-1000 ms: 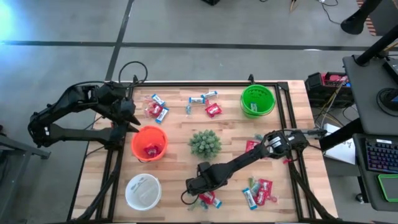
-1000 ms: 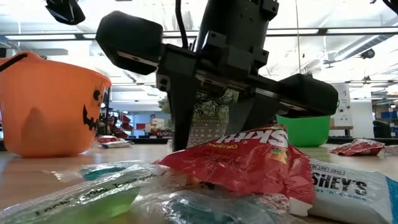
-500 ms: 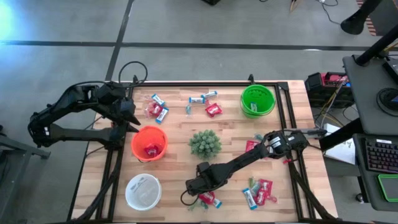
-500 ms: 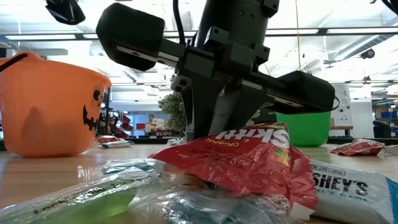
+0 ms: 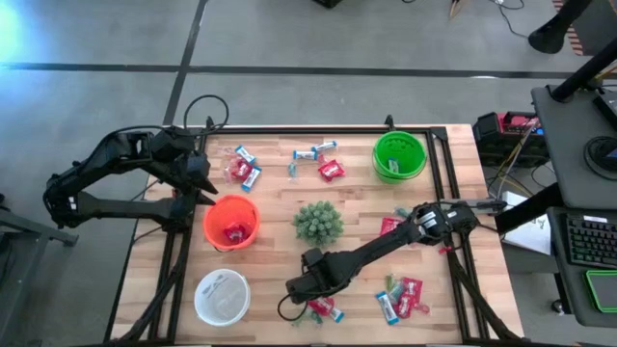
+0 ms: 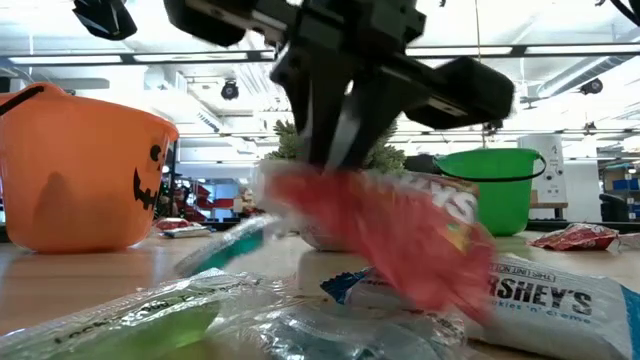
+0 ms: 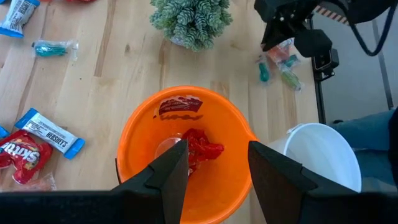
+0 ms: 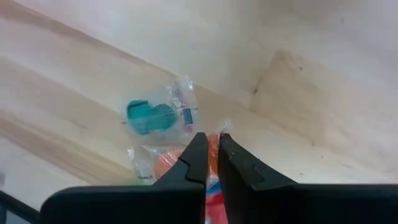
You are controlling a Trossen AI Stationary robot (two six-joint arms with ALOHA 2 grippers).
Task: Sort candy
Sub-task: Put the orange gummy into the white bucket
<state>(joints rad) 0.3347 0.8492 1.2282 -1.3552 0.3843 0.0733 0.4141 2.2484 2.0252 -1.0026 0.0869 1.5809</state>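
Observation:
My right gripper [image 6: 338,140] is by the table's near edge [image 5: 307,292], shut on a red candy packet [image 6: 400,240]. Under it lie clear-wrapped green and teal sweets [image 6: 150,315] and a blue-and-white bar [image 6: 545,295]. A teal sweet [image 8: 152,116] rests flat on the wood. My left gripper [image 7: 214,168] hangs open above the orange bowl [image 5: 231,220], which holds red packets [image 7: 186,140]. More candy lies at the far left [image 5: 241,166], far middle [image 5: 316,159] and right [image 5: 400,297]. My right gripper pinches the red packet's upper edge [image 6: 330,185] between its two fingers, coming from above and pointing steeply down. The packet hangs tilted below the fingers. Blur hides whether its lower end [image 6: 440,295] is clear of the sweets beneath.
A spiky green plant [image 5: 318,222] stands mid-table, just beyond my right gripper. A white bowl [image 5: 222,295] sits at the near left and a green bowl [image 5: 399,154] at the far right. Black frame rails run along the table's edges.
My right gripper has shut on the red packet and then risen, rolling a little about its own line. The packet's upper edge has come up off the pile, and it now hangs tilted under the fingers.

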